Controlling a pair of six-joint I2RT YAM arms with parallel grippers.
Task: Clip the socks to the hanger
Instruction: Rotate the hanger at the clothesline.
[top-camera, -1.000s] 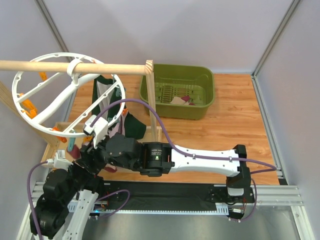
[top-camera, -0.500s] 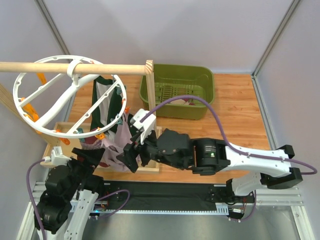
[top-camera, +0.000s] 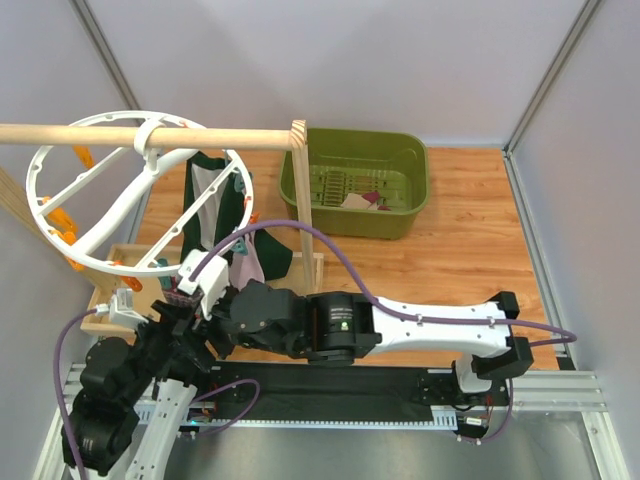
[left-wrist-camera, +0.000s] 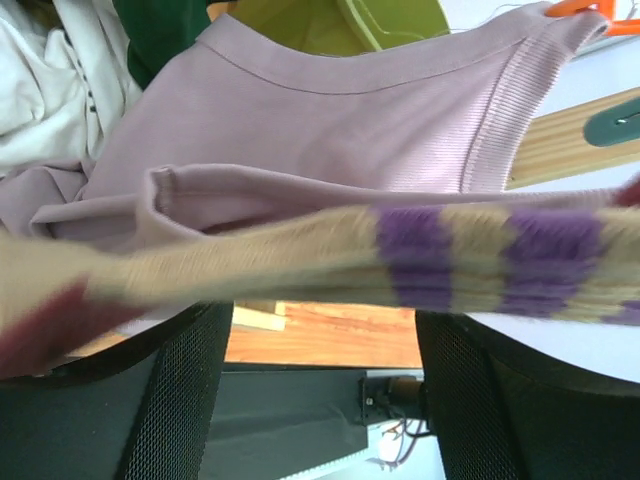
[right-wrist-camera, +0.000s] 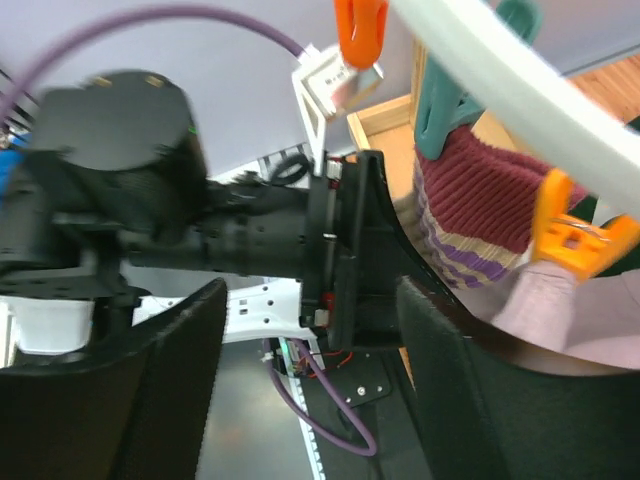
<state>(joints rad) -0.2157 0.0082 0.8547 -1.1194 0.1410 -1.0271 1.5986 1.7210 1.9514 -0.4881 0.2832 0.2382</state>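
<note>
A cream sock (left-wrist-camera: 440, 255) with purple stripes and maroon patches stretches across the tips of my left gripper (left-wrist-camera: 322, 322), whose jaws stand wide apart. In the right wrist view the same sock (right-wrist-camera: 480, 190) hangs under the white hanger ring (right-wrist-camera: 500, 70), right below a teal clip (right-wrist-camera: 445, 110). My right gripper (right-wrist-camera: 310, 400) is open and empty, just left of the sock, facing the left gripper's body (right-wrist-camera: 345, 240). In the top view the hanger (top-camera: 118, 203) hangs from the wooden rod (top-camera: 100, 133), with both grippers under its near rim.
A mauve garment (left-wrist-camera: 330, 130) hangs behind the sock, held by an orange clip (right-wrist-camera: 570, 235). A dark green and white garment (top-camera: 210, 190) hangs further back. A green tub (top-camera: 355, 135) holding another sock (top-camera: 365, 200) stands behind the wooden post (top-camera: 300, 200).
My right arm swung out to the right half a second ago and has come back left under the hanger. The ring has rocked slightly. The left arm has barely moved.
</note>
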